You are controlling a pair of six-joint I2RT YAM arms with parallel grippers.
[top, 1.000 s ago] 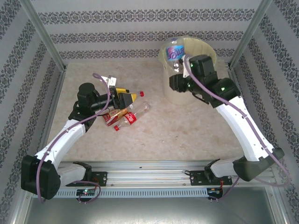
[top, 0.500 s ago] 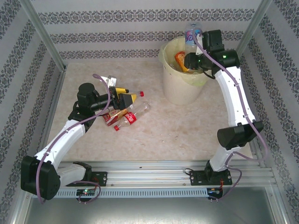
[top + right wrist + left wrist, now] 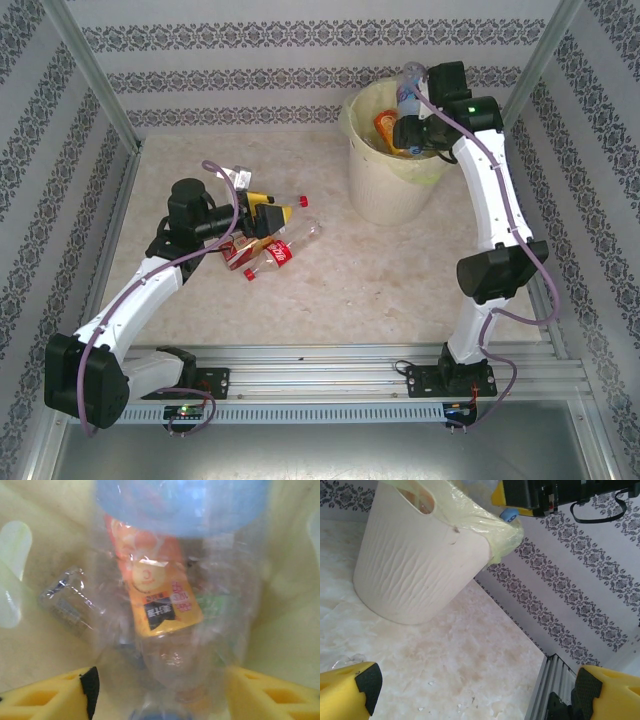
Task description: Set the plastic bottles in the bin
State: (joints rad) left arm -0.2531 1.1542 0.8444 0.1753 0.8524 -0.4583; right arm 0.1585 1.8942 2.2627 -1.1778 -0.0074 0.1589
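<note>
My right gripper (image 3: pixel 407 110) hangs over the bin (image 3: pixel 385 190), a cream-white bucket with a pale yellow-green liner. It is opening around a clear bottle with a blue label (image 3: pixel 409 80). In the right wrist view this bottle (image 3: pixel 175 645) spans the gap between the yellow fingers (image 3: pixel 50 695), and an orange-labelled bottle (image 3: pixel 160 595) lies in the bin below. My left gripper (image 3: pixel 272 213) is open just above a small pile of bottles (image 3: pixel 278 252) at centre left. In the left wrist view its open jaws frame bare table, with the bin (image 3: pixel 415 560) beyond.
Patterned walls and metal corner posts (image 3: pixel 90 80) close in the table. The bin stands at the back right near the wall. A metal rail (image 3: pixel 320 365) runs along the near edge. Marble-look tabletop (image 3: pixel 400 280) lies between the pile and the bin.
My right arm has swung from in front of the bin to above it, carrying the blue-labelled bottle, and has sunk slightly over the opening. The left arm has barely moved.
</note>
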